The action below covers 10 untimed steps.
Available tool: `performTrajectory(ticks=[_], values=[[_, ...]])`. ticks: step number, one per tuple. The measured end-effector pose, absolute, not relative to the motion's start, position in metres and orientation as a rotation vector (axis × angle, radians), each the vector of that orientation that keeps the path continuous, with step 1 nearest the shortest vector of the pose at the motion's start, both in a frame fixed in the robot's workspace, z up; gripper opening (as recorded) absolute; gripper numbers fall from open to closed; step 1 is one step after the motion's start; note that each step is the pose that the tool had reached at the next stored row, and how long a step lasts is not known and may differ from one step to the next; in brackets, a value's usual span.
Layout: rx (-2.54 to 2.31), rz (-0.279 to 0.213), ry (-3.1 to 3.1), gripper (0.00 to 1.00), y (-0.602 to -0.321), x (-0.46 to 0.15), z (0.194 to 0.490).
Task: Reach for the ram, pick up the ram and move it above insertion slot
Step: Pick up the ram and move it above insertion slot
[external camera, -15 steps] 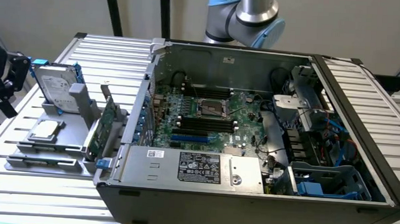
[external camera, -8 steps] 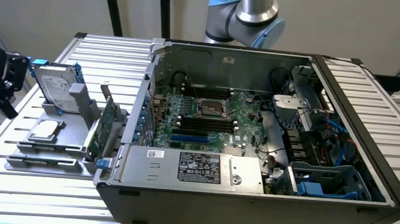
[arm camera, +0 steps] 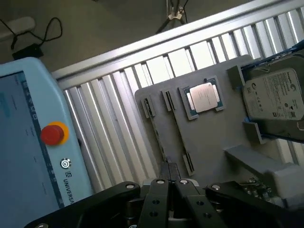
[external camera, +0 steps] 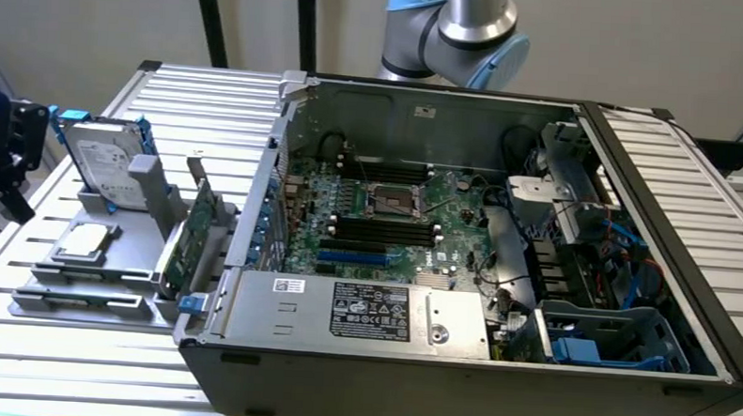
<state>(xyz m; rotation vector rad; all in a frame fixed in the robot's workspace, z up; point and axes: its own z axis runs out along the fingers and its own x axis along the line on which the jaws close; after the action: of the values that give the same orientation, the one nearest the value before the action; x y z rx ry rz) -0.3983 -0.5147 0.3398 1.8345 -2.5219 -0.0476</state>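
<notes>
A green circuit board, an expansion card as far as I can tell, stands on edge in the grey holder (external camera: 92,301), close to the open computer case's wall. The black memory slots (external camera: 385,231) lie on the motherboard inside the case. My arm (external camera: 462,26) rises behind the case. In the wrist view my gripper (arm camera: 168,184) is shut with nothing between its fingers. It hangs high over the grey holder (arm camera: 209,142), near two narrow slots (arm camera: 187,163) that each hold a thin ram stick.
The holder also carries a hard drive (external camera: 107,165) (arm camera: 275,97) and a processor chip (external camera: 84,241) (arm camera: 204,98). A teach pendant with a red stop button (arm camera: 53,134) is beside the ribbed table. A power supply (external camera: 364,311) and a blue drive cage (external camera: 610,342) fill the case's near side.
</notes>
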Motion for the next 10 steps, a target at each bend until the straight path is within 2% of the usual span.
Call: performTrajectory(ticks=[10], values=[[2.055, -0.044, -2.343, 0.1, -0.5147, -0.3983, 0.333]])
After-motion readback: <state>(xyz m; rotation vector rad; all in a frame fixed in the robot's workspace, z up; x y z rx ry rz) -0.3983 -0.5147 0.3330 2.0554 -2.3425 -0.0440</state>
